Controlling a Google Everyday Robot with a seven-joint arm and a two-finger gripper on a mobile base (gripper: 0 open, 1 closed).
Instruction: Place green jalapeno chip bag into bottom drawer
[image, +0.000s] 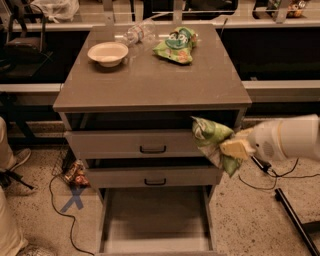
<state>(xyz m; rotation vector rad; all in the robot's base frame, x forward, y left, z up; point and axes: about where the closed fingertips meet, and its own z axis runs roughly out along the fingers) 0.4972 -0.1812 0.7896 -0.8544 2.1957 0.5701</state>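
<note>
The green jalapeno chip bag (212, 141) is a crumpled light-green bag hanging in the air in front of the cabinet's right front corner, level with the two upper drawers. My gripper (234, 148) comes in from the right on a white arm and is shut on the bag. The bottom drawer (155, 220) is pulled open below, a wide grey tray with nothing in it. The bag hangs above and to the right of the drawer's floor.
On the cabinet top stand a cream bowl (107, 52), a clear plastic bottle (136, 33) and another green bag with a round logo (176, 44). Two upper drawers (150, 145) with dark handles are slightly open. A person's leg (9, 210), cables and a snack wrapper (75, 173) lie at left.
</note>
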